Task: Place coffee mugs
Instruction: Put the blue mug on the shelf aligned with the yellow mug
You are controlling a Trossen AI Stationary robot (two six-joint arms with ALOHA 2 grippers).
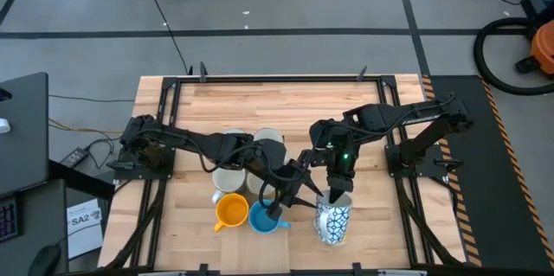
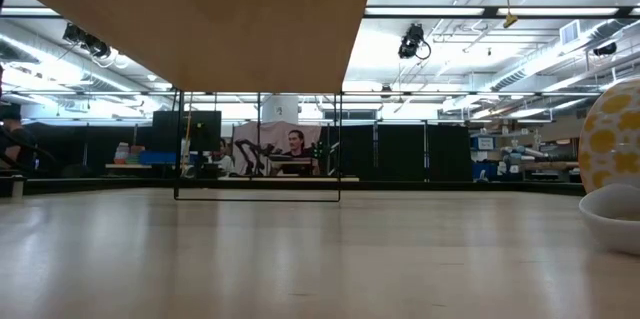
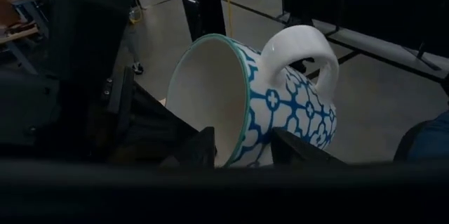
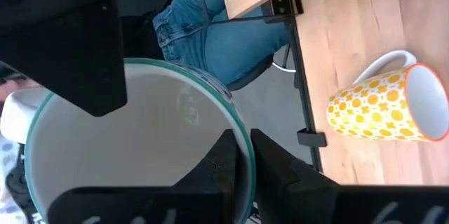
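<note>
Right now both grippers meet at the blue-and-white patterned mug (image 1: 333,221) near the table's (image 1: 286,103) front edge. The right gripper (image 1: 339,195) is pinched tight on its rim, one finger inside, one outside. The left gripper (image 1: 279,210) also clamps that rim, holding the mug tilted. Beside it sit a bright blue mug (image 1: 262,217) and an orange mug (image 1: 230,211); a yellow spotted mug (image 4: 387,104) lies on its side.

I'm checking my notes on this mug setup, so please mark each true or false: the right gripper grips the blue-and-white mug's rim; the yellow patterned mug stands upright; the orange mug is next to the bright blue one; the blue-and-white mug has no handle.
1. True: the right gripper has its jaws shut on the rim of the blue-and-white mug.
2. False: the yellow patterned mug lies on its side on the table.
3. True: the orange mug sits beside the bright blue mug.
4. False: its white handle shows.
</note>
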